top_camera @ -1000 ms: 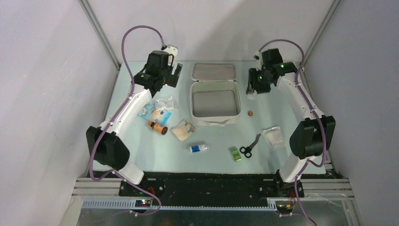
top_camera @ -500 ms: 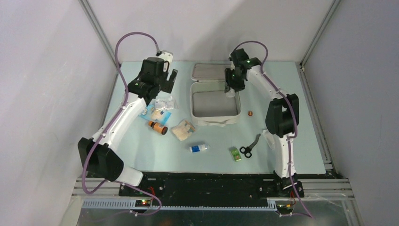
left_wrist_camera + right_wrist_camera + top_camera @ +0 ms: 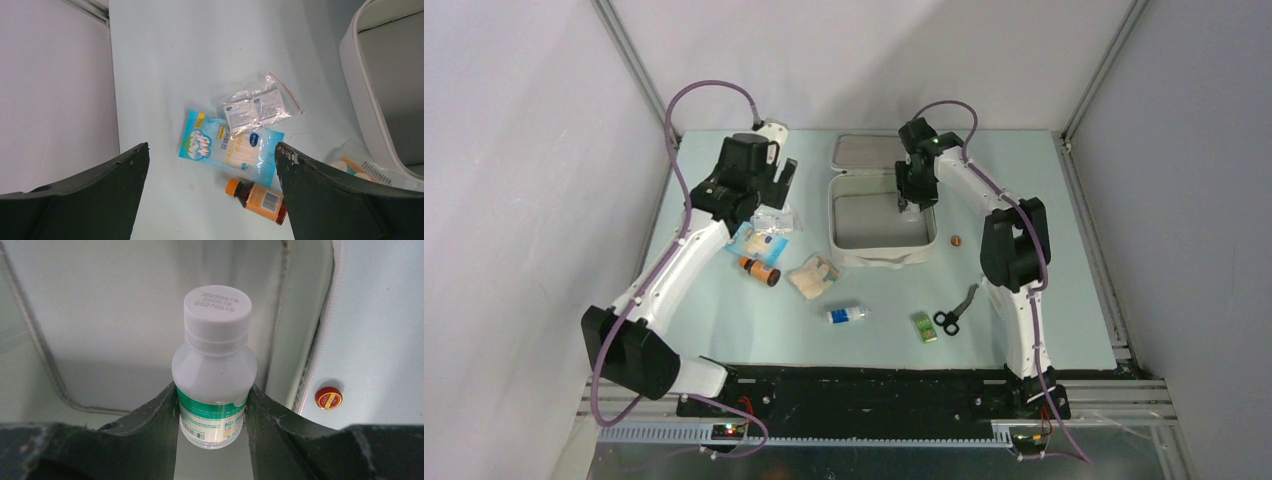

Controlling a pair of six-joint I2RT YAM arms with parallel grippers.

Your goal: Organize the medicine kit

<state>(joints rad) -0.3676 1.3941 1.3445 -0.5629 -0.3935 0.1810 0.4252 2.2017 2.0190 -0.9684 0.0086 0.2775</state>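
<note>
The white medicine kit [image 3: 835,215] lies open at the table's middle, grey lining up and lid [image 3: 864,152] flat behind it. My right gripper [image 3: 911,198] hangs over its far right part, shut on a white bottle [image 3: 215,365] with a white cap and green label. In the right wrist view the gripper [image 3: 211,390] holds the bottle above the kit's lining [image 3: 100,315]. My left gripper [image 3: 774,185] is open and empty above the packets left of the kit. In the left wrist view it [image 3: 211,150] frames a blue swab packet [image 3: 230,147].
Left of the kit lie a clear sachet bag [image 3: 773,220], the swab packet [image 3: 752,240], a brown orange-capped bottle [image 3: 760,271] and a gauze packet [image 3: 812,275]. Nearer me are a small blue-labelled bottle [image 3: 847,315], a green box [image 3: 925,327] and scissors [image 3: 954,312]. A red tin [image 3: 956,240] sits right of the kit.
My right arm has swung left from just right of the kit to over the open kit, still holding the bottle. My left gripper has shifted slightly left and nearer.
</note>
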